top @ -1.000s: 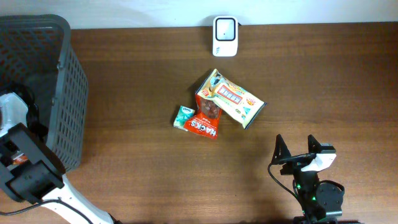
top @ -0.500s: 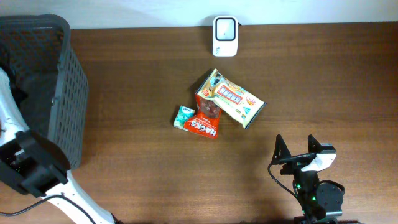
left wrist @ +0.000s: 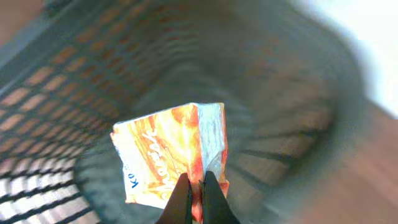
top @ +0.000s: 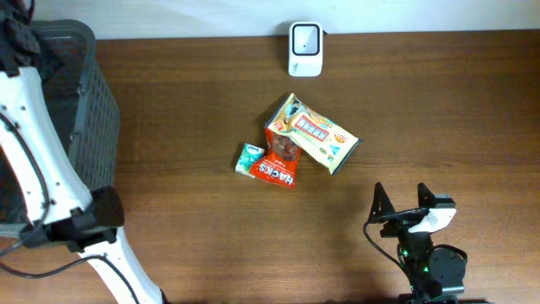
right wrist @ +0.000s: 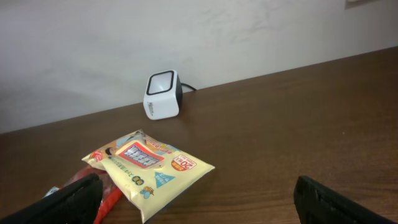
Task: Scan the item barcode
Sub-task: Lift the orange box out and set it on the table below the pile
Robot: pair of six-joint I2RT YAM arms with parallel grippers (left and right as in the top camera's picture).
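Currently, left gripper (left wrist: 196, 190) clenched on orange packet (left wrist: 165, 152) by one edge, packet slanting away from the grip over left basket (left wrist: 68, 81), contents blurred, right gripper (top: 401, 196) released

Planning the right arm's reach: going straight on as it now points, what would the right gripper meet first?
Can't be told; the yellow snack packet lies ahead between the open right gripper and the scanner, but height is unclear, so it might pass over.
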